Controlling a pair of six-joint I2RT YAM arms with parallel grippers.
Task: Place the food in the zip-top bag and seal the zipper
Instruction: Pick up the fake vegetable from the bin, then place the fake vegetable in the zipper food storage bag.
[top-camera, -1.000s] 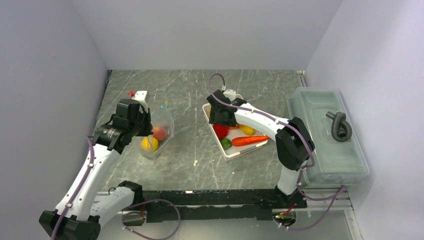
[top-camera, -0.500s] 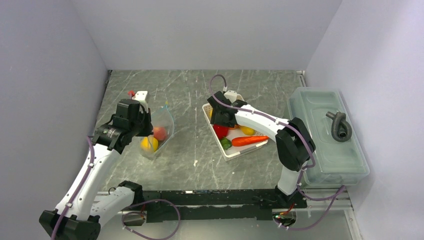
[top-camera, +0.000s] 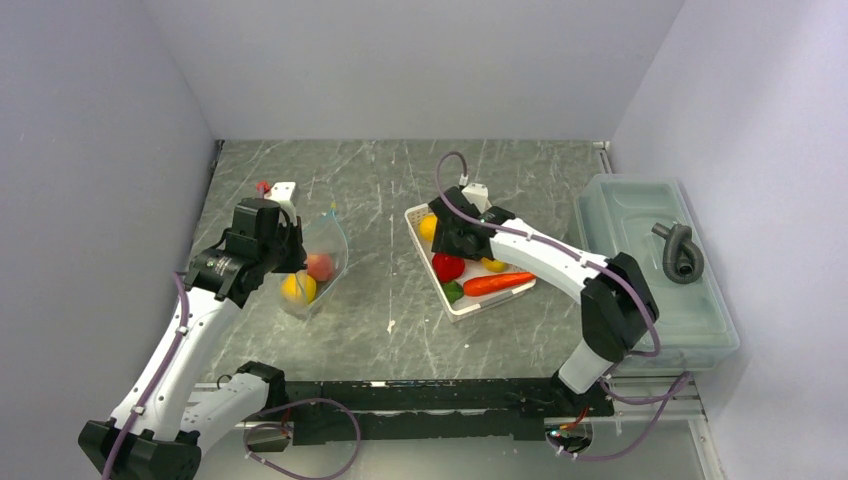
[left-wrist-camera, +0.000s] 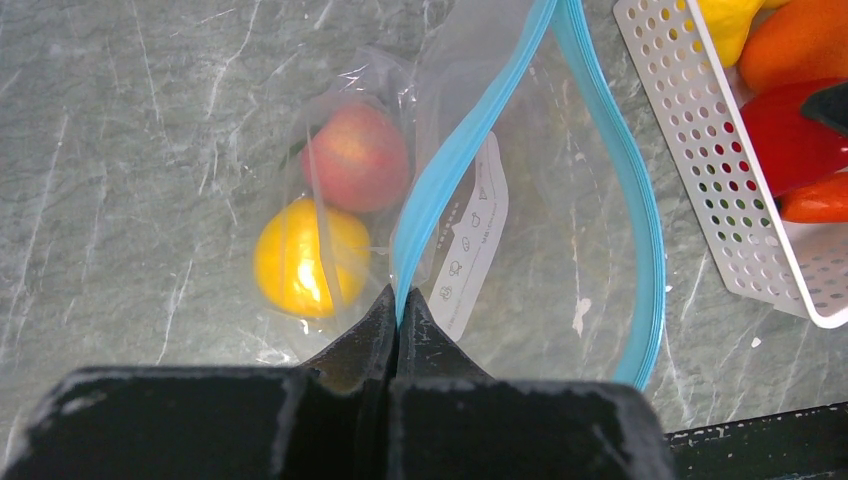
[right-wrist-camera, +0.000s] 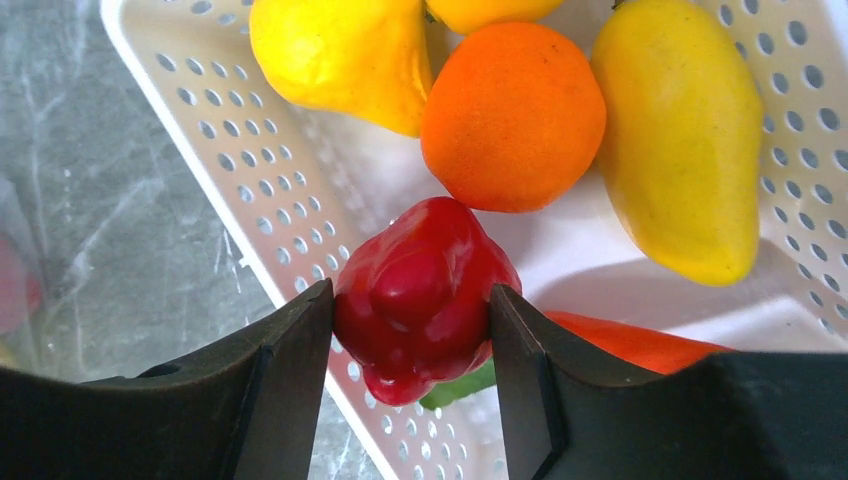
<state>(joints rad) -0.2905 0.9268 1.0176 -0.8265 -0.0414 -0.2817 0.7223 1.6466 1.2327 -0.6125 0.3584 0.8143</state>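
**Status: Bag Held at Its Mouth, Red Pepper Between the Right Fingers**

1. Left gripper (left-wrist-camera: 398, 305): jaws fully closed, pinching the teal-blue zipper (left-wrist-camera: 450, 160) of the zip-top bag (left-wrist-camera: 540, 230). The two zipper edges stand apart, so the mouth is open. The bag rests on the grey marble-pattern table (top-camera: 380, 190), left of the white perforated basket (right-wrist-camera: 250, 190).
2. Bag contents: one reddish peach-like fruit (left-wrist-camera: 355, 155) and one yellow-orange fruit (left-wrist-camera: 310, 255), touching each other.
3. Right gripper (right-wrist-camera: 410, 335): jaws partly closed, one finger against each side of the red pepper (right-wrist-camera: 415, 285). The pepper sits over the basket's left side; whether it is lifted off the basket floor cannot be told.
4. Basket contents: an orange (right-wrist-camera: 512, 115), a yellow lemon (right-wrist-camera: 345, 55), a yellow potato-like piece (right-wrist-camera: 685, 140), a carrot (top-camera: 498, 282) and a small green piece (top-camera: 452, 291).
5. A translucent lidded bin (top-camera: 650, 270) stands at the table's right edge.
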